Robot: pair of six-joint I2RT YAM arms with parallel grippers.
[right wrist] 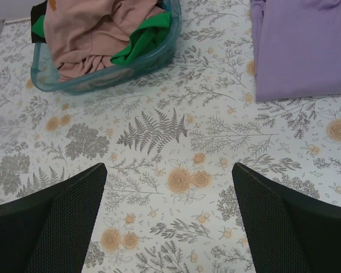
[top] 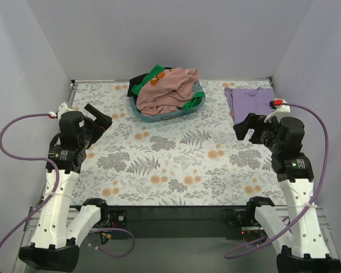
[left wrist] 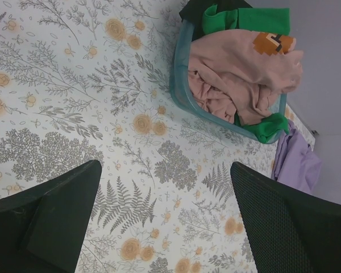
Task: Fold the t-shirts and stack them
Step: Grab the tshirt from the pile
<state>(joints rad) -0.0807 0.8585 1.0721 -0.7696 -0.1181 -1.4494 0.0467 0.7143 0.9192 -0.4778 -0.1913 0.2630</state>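
White arm links (top: 57, 216) rise from the two bases at the near edge of the table (top: 176, 170), each trailing a purple cable (top: 25, 117). On the left, the left gripper (top: 102, 118) hangs above the floral-printed table with its jaws spread wide. Its wrist view shows the two black fingers (left wrist: 45, 222) far apart with only leaf and flower print between them, nothing held. On the right, the right gripper (top: 242, 127) is likewise released, its mesh-textured fingers (right wrist: 295, 227) parted over bare print and gripping nothing. Both grippers point toward the far half of the table.

Beyond them, at the middle of the far edge, sits a translucent teal basket (right wrist: 102, 74) heaped with crumpled shirts. The pink tee (top: 167, 91) lies on top, bunched in folds, and fills most of the basket. Its small orange-and-brown pixel graphic (left wrist: 273, 41) shows near the far side. A green tee (top: 154, 74) pokes out from under it at the far rim and again at the near right corner, where it spills over the rim. A black tee (top: 137, 78) shows only as a sliver at the basket's far left corner.

To the right of the basket and well apart from it, the lavender tee (top: 251, 101) lies flat on the table in a squared-off shape near the far right corner, just ahead of the right gripper and untouched by it.
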